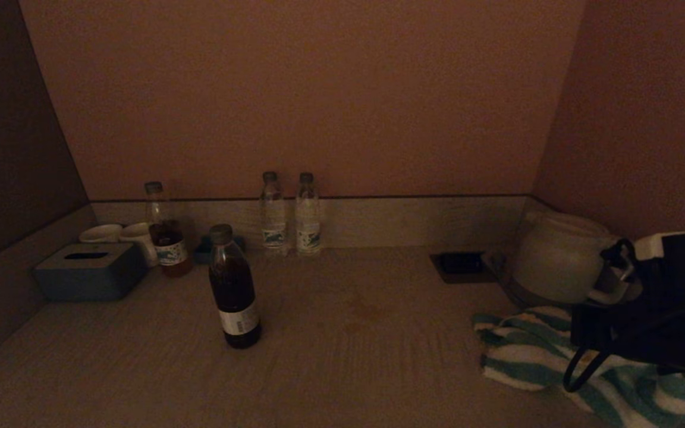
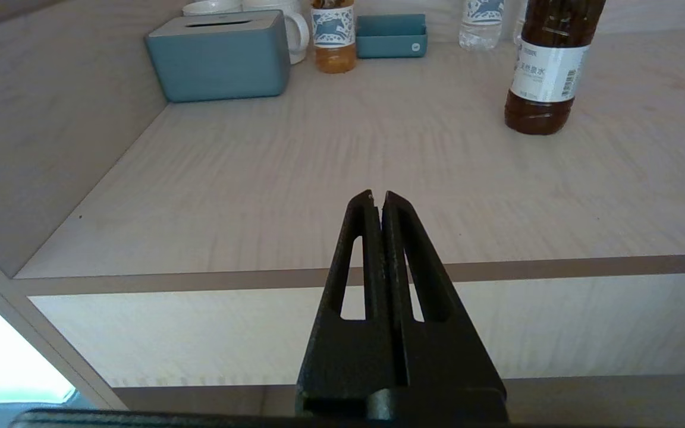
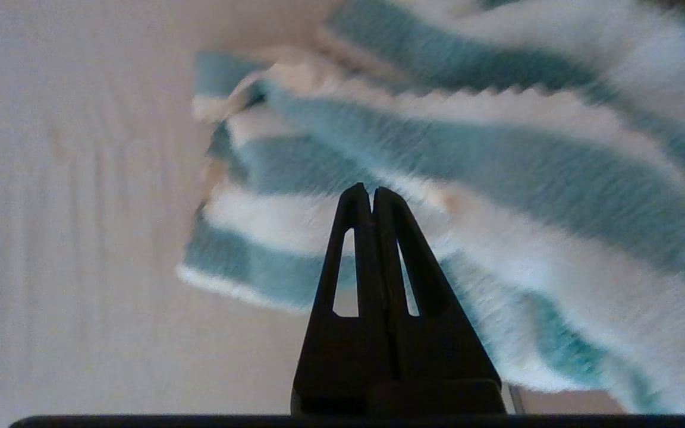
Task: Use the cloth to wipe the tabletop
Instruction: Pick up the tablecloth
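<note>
The teal-and-white striped cloth (image 1: 527, 351) lies crumpled on the wooden tabletop (image 1: 366, 368) at the front right. It also fills much of the right wrist view (image 3: 467, 148). My right arm (image 1: 657, 309) hangs over the cloth. My right gripper (image 3: 372, 189) is shut and empty, just above the cloth, with nothing between its jaws. My left gripper (image 2: 378, 194) is shut and empty, parked in front of the table's front edge at the left, out of the head view. A faint stain (image 1: 366, 309) marks the middle of the tabletop.
A dark bottle (image 1: 234, 288) stands left of centre. A tissue box (image 1: 88, 270), cups (image 1: 134, 235) and a part-filled bottle (image 1: 167, 238) sit back left. Two water bottles (image 1: 289, 214) stand at the back wall. A kettle (image 1: 556, 258) and a socket (image 1: 461, 264) are back right. Walls close three sides.
</note>
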Robot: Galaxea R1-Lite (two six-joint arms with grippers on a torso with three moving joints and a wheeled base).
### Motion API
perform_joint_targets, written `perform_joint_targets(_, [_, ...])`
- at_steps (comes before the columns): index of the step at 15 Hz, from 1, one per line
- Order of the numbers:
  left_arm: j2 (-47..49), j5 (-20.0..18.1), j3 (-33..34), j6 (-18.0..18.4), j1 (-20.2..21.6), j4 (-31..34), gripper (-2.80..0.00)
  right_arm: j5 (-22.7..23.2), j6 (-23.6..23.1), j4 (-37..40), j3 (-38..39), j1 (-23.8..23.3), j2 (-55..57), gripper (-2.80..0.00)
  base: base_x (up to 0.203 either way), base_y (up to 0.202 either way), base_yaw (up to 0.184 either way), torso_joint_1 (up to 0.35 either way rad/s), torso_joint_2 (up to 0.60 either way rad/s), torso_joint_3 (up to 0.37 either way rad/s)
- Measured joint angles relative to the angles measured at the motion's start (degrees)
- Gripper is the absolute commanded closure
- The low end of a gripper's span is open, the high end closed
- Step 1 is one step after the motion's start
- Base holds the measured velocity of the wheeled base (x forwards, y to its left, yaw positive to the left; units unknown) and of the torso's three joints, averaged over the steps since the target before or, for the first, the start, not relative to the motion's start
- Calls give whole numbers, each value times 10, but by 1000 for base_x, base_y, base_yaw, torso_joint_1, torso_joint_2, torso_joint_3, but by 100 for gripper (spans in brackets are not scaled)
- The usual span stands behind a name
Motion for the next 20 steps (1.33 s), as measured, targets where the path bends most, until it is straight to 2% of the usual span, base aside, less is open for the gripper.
perform_joint_targets(16, [0,0,0,0,0,0,0,19,0,0,15,0,7,0,0,0,0,0,0,0])
perform_joint_targets(17, [0,0,0,0,0,0,0,19,0,-1,16,0,7,-280,0,0,0,0,0,0])
perform_joint_targets(20, [0,0,0,0,0,0,0,20,0,-2,18,0,8,-280,0,0,0,0,0,0])
